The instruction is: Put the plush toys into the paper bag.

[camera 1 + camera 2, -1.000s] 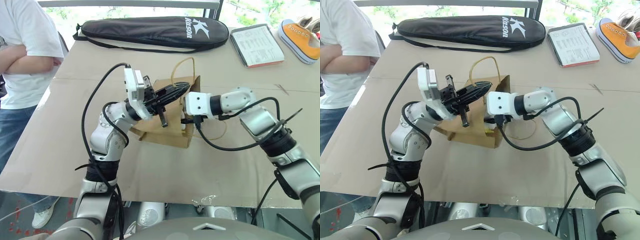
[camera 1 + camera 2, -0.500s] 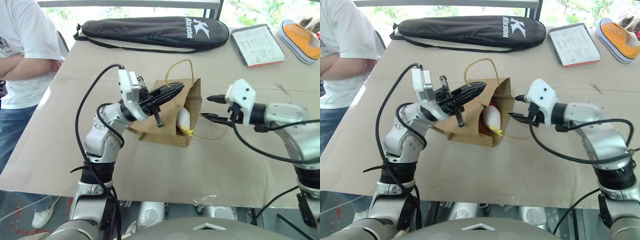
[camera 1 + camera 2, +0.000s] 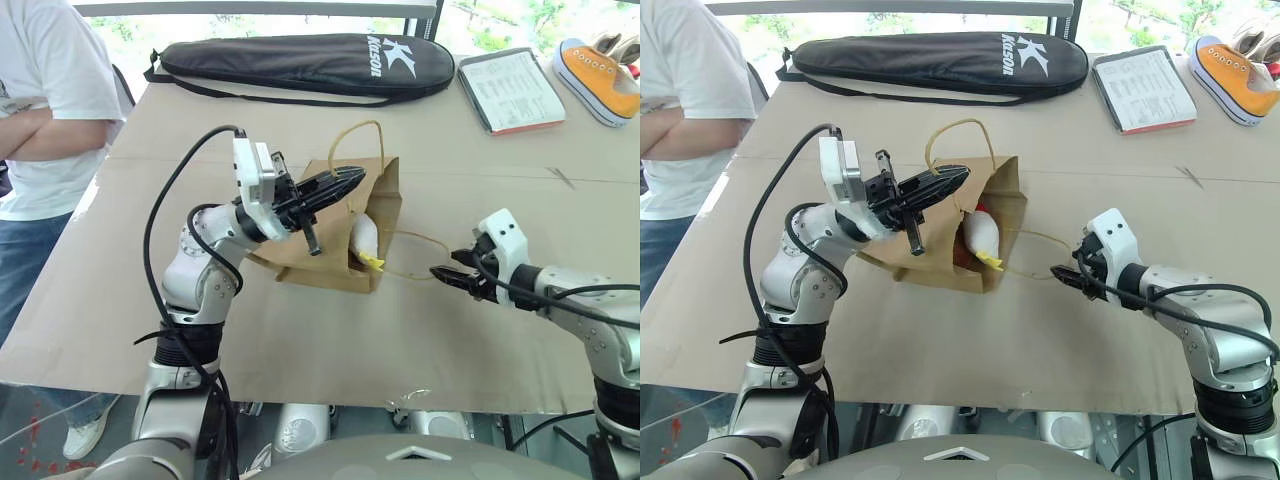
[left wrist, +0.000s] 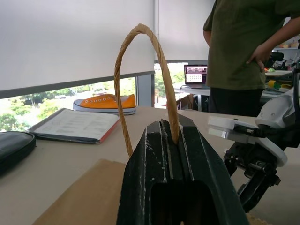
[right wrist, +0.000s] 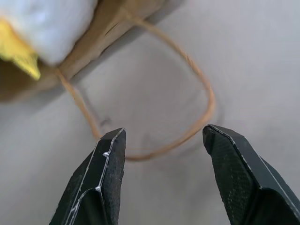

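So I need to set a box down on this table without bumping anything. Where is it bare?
The table is bare on the robot's left, beside the paper bag, and along the near edge in front of it. The far edge is crowded: black racket case, clipboard, orange sneaker. Right of the bag, the right gripper hovers by the loose handle.

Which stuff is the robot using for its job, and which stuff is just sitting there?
For the job: paper bag, white plush toy in its mouth, left gripper pinching the bag's handle, open right gripper.

Just sitting there: black racket case, orange sneaker, clipboard.
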